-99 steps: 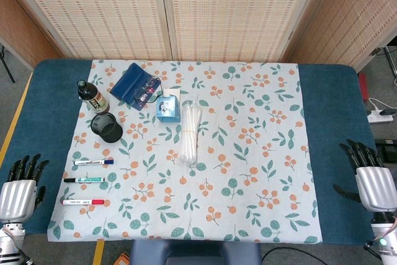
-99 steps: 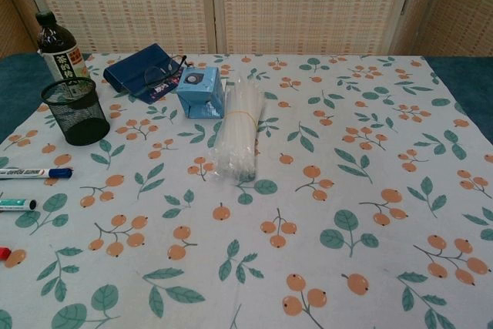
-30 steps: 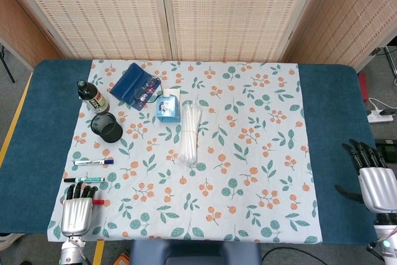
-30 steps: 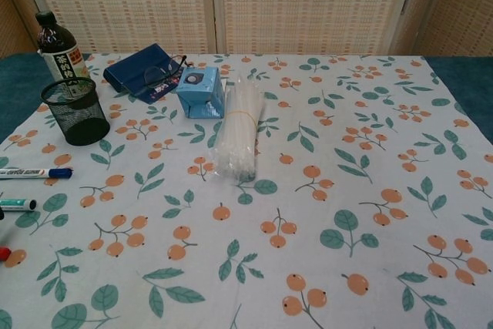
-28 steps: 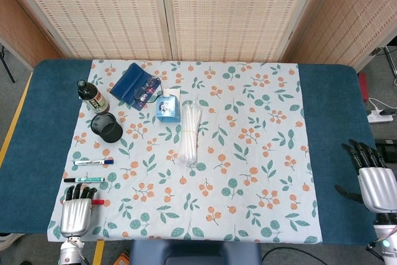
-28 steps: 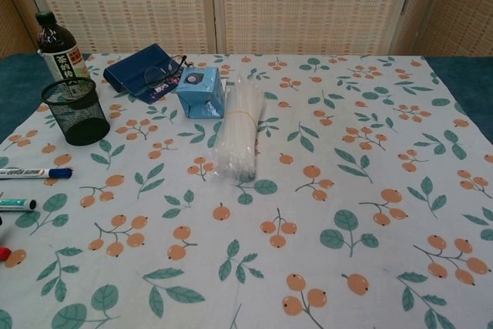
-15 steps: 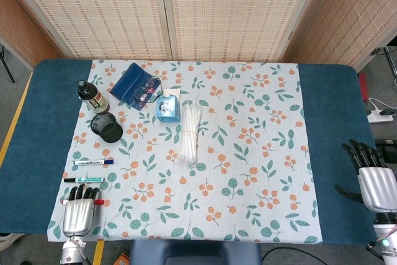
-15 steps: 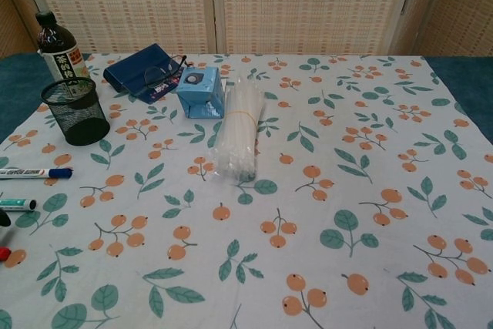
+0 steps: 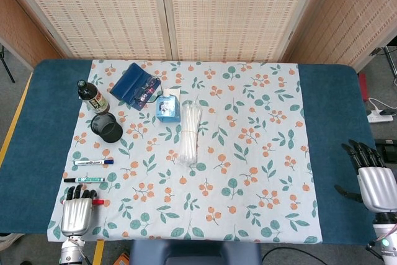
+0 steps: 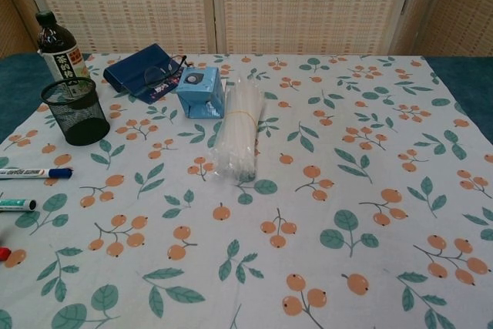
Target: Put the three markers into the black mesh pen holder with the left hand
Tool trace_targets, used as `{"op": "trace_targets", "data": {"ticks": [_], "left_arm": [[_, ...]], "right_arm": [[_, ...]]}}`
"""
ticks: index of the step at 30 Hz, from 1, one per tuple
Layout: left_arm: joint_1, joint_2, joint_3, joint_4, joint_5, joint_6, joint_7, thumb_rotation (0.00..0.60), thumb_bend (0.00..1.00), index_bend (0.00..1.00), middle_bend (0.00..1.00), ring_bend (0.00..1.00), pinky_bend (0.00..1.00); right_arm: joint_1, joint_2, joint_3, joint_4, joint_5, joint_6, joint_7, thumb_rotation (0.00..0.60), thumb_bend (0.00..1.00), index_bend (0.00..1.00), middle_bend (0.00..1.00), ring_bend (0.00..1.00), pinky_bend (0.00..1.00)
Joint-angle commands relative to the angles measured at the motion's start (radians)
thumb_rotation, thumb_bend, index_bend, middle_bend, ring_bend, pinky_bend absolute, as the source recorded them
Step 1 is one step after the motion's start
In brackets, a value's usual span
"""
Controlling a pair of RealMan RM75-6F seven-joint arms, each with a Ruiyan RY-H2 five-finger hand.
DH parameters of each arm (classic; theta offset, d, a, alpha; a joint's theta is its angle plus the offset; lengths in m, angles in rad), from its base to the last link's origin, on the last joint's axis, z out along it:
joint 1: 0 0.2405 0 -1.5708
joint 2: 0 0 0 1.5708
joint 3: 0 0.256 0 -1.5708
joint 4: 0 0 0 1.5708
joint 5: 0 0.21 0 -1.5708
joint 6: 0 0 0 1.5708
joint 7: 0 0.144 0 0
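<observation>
Three markers lie in a row at the cloth's left edge: a blue-capped marker (image 9: pixel 93 162) (image 10: pixel 31 173), a green marker (image 9: pixel 84 180) (image 10: pixel 15 205) and a red marker (image 9: pixel 97 202) (image 10: pixel 4 253). My left hand (image 9: pixel 77 211) is down at the red marker with its fingers (image 9: pixel 77 192) stretched across the white barrel, so only the red cap end shows. I cannot tell if they touch it. The black mesh pen holder (image 9: pixel 107 128) (image 10: pixel 75 111) stands upright beyond the markers. My right hand (image 9: pixel 374 183) hovers at the table's right edge, fingers spread and holding nothing.
A dark bottle (image 9: pixel 93 97) stands just behind the holder. A blue case with glasses (image 9: pixel 136 86), a small blue box (image 9: pixel 167 108) and a clear bundle of straws (image 9: pixel 188 133) lie further in on the floral cloth (image 9: pixel 248 153).
Since 3.3 s ago my left hand has moved from the blue table edge rightward onto the red marker. Over the last second it has barely shifted. The markers have not moved.
</observation>
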Motion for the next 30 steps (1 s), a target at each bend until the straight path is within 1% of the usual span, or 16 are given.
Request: {"op": "trace_targets", "data": {"ticks": [1,4,7,12,18,25,28,30], "left_arm": [[0.001,-0.001,0.0,0.009,-0.008,-0.008,-0.006,0.6,0.42,0.43,0.43,0.18,0.19],[0.002,-0.004,0.002,0.018,-0.012,-0.013,-0.015,0.6,0.42,0.43,0.41,0.18,0.19],[0.0,-0.009,0.003,0.03,-0.012,-0.015,-0.019,0.6,0.42,0.43,0.42,0.18,0.19],[-0.001,-0.017,0.0,0.045,-0.008,-0.007,-0.022,0.6,0.42,0.44,0.45,0.2,0.19],[0.0,-0.027,-0.001,0.06,0.006,0.013,-0.028,0.6,0.43,0.52,0.57,0.27,0.22],[0.003,-0.033,-0.006,0.078,0.005,0.022,-0.043,0.6,0.43,0.54,0.6,0.29,0.22],[0.007,-0.023,-0.002,0.061,0.019,0.041,-0.042,0.6,0.43,0.54,0.6,0.29,0.22],[0.009,0.004,0.0,0.011,0.04,0.068,-0.028,0.6,0.43,0.54,0.6,0.29,0.22]], "right_arm": [[-0.002,0.001,0.0,-0.002,-0.003,0.006,0.0,0.6,0.0,0.15,0.06,0.08,0.14],[-0.002,0.002,-0.001,-0.003,-0.005,0.006,0.001,0.6,0.0,0.15,0.06,0.08,0.14],[-0.002,0.003,-0.001,-0.003,-0.003,0.002,0.001,0.6,0.0,0.15,0.06,0.08,0.14],[-0.001,0.002,0.0,-0.002,0.0,0.001,0.001,0.6,0.0,0.15,0.06,0.08,0.14],[0.001,0.0,0.0,0.001,0.002,-0.004,0.0,0.6,0.0,0.16,0.06,0.08,0.14],[0.001,-0.002,0.0,0.005,0.0,-0.003,0.001,0.6,0.0,0.16,0.06,0.08,0.15],[0.002,-0.003,0.001,0.005,0.004,-0.004,-0.001,0.6,0.0,0.16,0.06,0.08,0.15],[0.001,-0.002,0.001,0.005,0.005,-0.002,0.001,0.6,0.0,0.16,0.06,0.08,0.15]]}}
